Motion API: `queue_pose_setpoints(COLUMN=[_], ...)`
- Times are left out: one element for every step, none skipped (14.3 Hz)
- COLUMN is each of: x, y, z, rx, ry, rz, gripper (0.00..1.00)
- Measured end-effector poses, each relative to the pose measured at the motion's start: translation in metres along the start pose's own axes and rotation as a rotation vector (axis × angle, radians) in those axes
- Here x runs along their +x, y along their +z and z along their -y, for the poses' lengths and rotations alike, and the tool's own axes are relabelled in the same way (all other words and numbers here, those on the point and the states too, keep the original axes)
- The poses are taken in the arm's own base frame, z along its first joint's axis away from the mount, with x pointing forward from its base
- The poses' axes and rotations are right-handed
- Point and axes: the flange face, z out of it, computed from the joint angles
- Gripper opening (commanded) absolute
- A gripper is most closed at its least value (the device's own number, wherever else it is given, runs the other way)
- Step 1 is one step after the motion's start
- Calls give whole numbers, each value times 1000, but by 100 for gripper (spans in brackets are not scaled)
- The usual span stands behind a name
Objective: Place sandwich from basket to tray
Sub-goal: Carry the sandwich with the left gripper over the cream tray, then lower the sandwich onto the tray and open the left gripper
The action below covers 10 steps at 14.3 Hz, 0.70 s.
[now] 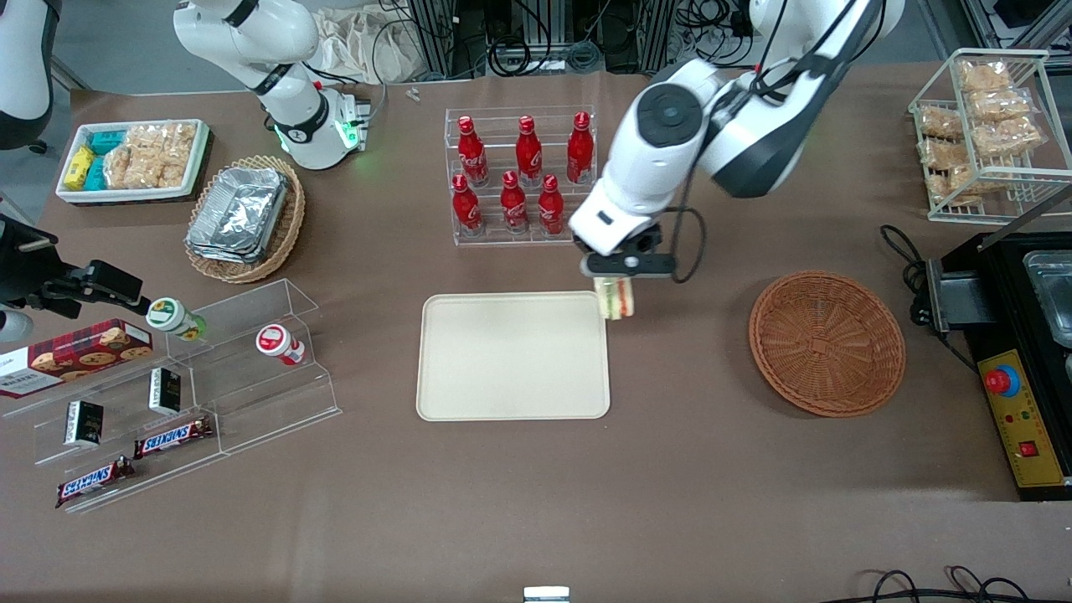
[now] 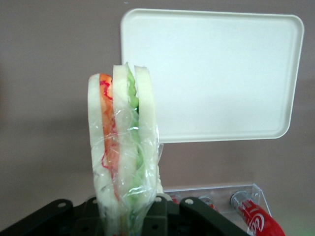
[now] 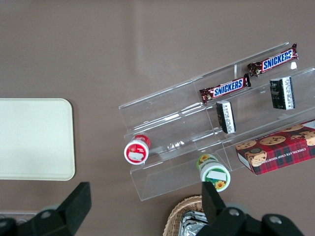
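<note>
My left gripper (image 1: 617, 289) is shut on the sandwich (image 1: 615, 299), a wrapped wedge of pale bread with orange and green layers. It hangs above the corner of the cream tray (image 1: 512, 356) that lies nearest the bottle rack. In the left wrist view the sandwich (image 2: 123, 147) stands upright between the jaws, with the bare tray (image 2: 211, 73) spread out past it. The reddish-brown woven basket (image 1: 827, 342) sits on the table toward the working arm's end and holds nothing.
A clear rack of red cola bottles (image 1: 519, 172) stands just farther from the front camera than the tray. A tan basket of foil containers (image 1: 244, 216) and acrylic snack shelves (image 1: 180, 394) lie toward the parked arm's end. A black machine (image 1: 1017, 352) is beside the basket.
</note>
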Motion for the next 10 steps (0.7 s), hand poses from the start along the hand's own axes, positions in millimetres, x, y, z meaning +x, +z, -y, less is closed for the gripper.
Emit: queue_pose_setpoints(x=[1,3,7,15,24,32,38,43,46,49], y=[21,45,70,93,116,136,153,166,174,179], z=[-9,-17,-24,-29,-31,-30,-28,-25,-23,-22], rx=[16,40,62,78,90,97,100,99,92,87], ry=[32,58,67,62,58,55,50,43,37,33], rz=[-6,-7,-4,0,11,27,47,59,61,60], gripper=[5,4,3,3,3,3,3,4,7,15])
